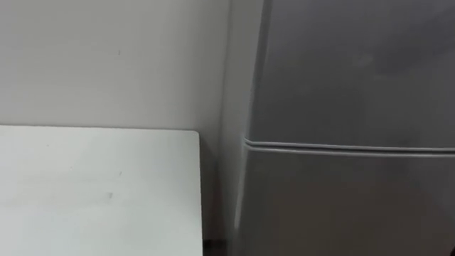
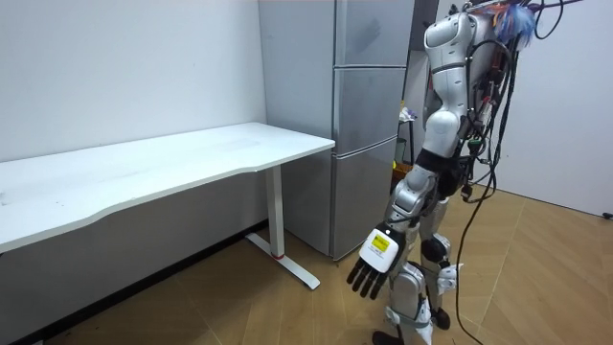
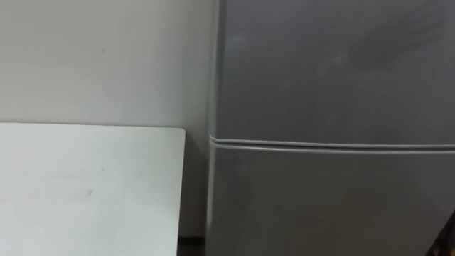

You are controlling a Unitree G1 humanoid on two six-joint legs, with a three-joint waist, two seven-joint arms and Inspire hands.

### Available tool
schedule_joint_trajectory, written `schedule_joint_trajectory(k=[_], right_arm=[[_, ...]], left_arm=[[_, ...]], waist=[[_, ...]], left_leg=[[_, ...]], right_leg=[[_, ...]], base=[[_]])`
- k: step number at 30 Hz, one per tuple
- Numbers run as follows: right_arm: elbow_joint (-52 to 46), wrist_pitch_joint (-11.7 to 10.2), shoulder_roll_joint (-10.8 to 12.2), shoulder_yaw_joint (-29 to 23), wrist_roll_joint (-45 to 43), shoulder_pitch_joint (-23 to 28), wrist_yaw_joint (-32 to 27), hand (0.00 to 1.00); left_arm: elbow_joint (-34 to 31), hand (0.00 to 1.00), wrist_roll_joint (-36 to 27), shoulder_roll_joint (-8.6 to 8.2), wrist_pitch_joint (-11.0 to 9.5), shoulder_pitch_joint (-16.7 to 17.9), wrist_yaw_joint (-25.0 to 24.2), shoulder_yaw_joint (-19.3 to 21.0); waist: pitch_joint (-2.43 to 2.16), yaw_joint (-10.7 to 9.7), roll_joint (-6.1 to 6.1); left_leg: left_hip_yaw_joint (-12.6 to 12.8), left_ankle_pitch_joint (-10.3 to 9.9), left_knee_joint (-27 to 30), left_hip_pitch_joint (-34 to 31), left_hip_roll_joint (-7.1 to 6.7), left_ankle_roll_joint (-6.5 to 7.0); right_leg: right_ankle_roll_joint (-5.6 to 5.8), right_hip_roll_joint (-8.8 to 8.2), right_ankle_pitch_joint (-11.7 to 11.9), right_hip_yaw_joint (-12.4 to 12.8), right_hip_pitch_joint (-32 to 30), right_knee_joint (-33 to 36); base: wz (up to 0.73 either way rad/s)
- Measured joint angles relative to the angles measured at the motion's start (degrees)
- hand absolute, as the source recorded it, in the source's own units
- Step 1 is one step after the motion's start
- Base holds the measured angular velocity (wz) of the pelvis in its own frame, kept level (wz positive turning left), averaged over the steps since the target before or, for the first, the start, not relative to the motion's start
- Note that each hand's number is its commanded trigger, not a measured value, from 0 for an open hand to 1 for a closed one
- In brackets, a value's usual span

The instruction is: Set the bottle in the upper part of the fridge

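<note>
We stand at the shut grey fridge [image 1: 341, 85], white bench [image 1: 99, 185] beside it.
Our left hand [image 2: 377, 251] hangs down, fingers [image 2: 367, 284] loose, holding nothing.

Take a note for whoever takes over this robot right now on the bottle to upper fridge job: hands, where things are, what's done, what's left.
Left hand: hangs by the robot's side, fingers straight, holding nothing.
Right hand: I cannot tell its state, so check it.
The robot stands facing the fridge, next to the white table.
The upper door is shut, and so is the lower door.
Bottle: I cannot tell where it is; the left hand does not have it.
Done: nothing I can confirm.
Left: find the bottle, open the upper door, set the bottle inside.
</note>
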Motion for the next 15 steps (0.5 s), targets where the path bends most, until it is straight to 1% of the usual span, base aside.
schedule_joint_trajectory(k=[2,3,5,6,7,8,9,10,11,13,14,15], right_arm=[[0.3,-0.1,0.0,-0.4,1.0,0.9,-2.0,0.0],[0.9,-0.5,0.0,-0.6,1.3,1.9,-2.9,0.0],[3.3,-0.8,0.4,-0.8,2.3,2.2,-4.3,0.0],[5.1,-0.8,1.2,-0.9,2.6,2.4,-5.4,0.0],[6.6,-0.8,2.4,-1.1,2.7,2.8,-6.2,0.0],[7.2,-0.8,3.0,-1.3,2.7,3.2,-6.5,0.0],[8.6,-0.7,4.1,-1.7,2.8,4.3,-7.4,0.0],[9.4,-0.6,5.2,-2.2,3.6,5.4,-8.3,0.0],[9.7,-0.6,5.7,-2.4,4.0,6.1,-8.7,0.0],[12.2,-0.7,7.9,-2.7,4.7,7.8,-10.1,0.0],[13.0,-0.7,8.5,-2.8,4.8,8.2,-10.2,0.0],[14.4,-0.7,9.8,-2.8,5.0,9.1,-10.5,0.0]], left_arm=[[-0.1,0.0,0.0,0.0,-0.1,0.0,0.5,0.0],[-0.2,0.0,0.0,0.01,-0.1,0.0,0.7,0.0],[-0.2,0.0,-0.6,0.02,0.0,-0.1,0.9,0.0],[-0.2,0.0,-1.4,0.02,0.1,-0.2,1.0,0.0],[-0.2,0.0,-2.4,0.02,0.2,-0.3,1.0,0.0],[-0.2,0.0,-2.5,0.02,0.3,-0.3,1.0,0.0],[-0.2,0.0,-3.2,0.01,0.5,-0.2,1.0,0.0],[-0.3,0.0,-3.7,0.01,0.6,-0.2,1.0,0.0],[-0.3,0.0,-3.7,0.0,0.6,-0.2,1.0,0.0],[-0.6,0.0,-3.7,0.04,0.6,-0.2,1.0,0.0],[-0.6,0.0,-3.8,0.04,0.6,-0.2,1.0,0.0],[-0.8,0.0,-4.1,0.03,0.6,-0.3,0.9,0.0]], waist=[[0.02,-0.1,0.02],[0.02,-0.4,0.08],[0.11,-0.6,-0.01],[0.12,-0.8,-0.15],[0.11,-1.0,-0.2],[0.11,-1.0,-0.2],[0.11,-1.0,-0.19],[0.12,-1.0,0.08],[0.12,-1.2,0.14],[0.14,-1.5,0.55],[0.14,-1.7,0.63],[0.13,-1.5,0.75]], left_leg=[[0.2,0.0,-0.1,0.2,0.01,-0.02],[0.2,-0.1,-0.1,0.2,0.01,-0.04],[0.2,-0.1,-0.1,0.1,0.01,-0.01],[0.2,-0.2,0.0,0.0,0.01,0.0],[0.1,-0.2,0.0,-0.1,0.01,0.0],[0.1,-0.2,0.0,-0.1,0.01,0.0],[0.1,-0.2,0.0,0.0,0.0,-0.02],[0.1,-0.2,0.0,0.1,0.0,-0.03],[0.1,-0.3,0.0,0.0,0.0,-0.03],[0.1,-0.3,0.0,-0.2,0.0,-0.03],[0.1,-0.3,0.0,-0.2,0.0,-0.04],[0.2,-0.3,-0.2,-0.2,0.01,-0.04]], right_leg=[[0.02,0.03,0.0,0.3,0.0,0.0],[0.03,0.04,0.0,0.3,0.1,0.0],[0.04,0.03,0.0,0.3,0.0,0.0],[0.06,0.01,-0.1,0.3,-0.2,0.0],[0.1,0.01,-0.2,0.4,-0.3,0.0],[0.1,0.01,-0.2,0.4,-0.2,0.0],[0.09,0.02,-0.3,0.4,-0.1,0.0],[0.09,0.04,-0.3,0.4,-0.1,0.0],[0.09,0.04,-0.3,0.4,-0.2,0.0],[0.1,0.04,-0.3,0.3,-0.2,-0.1],[0.1,0.04,-0.3,0.3,-0.2,-0.1],[0.09,0.06,-0.4,0.4,-0.2,-0.1]], base=[[-0.05],[0.0],[0.0],[0.0],[0.0],[0.0],[0.0],[0.0],[0.0],[0.0],[0.0],[0.0]])
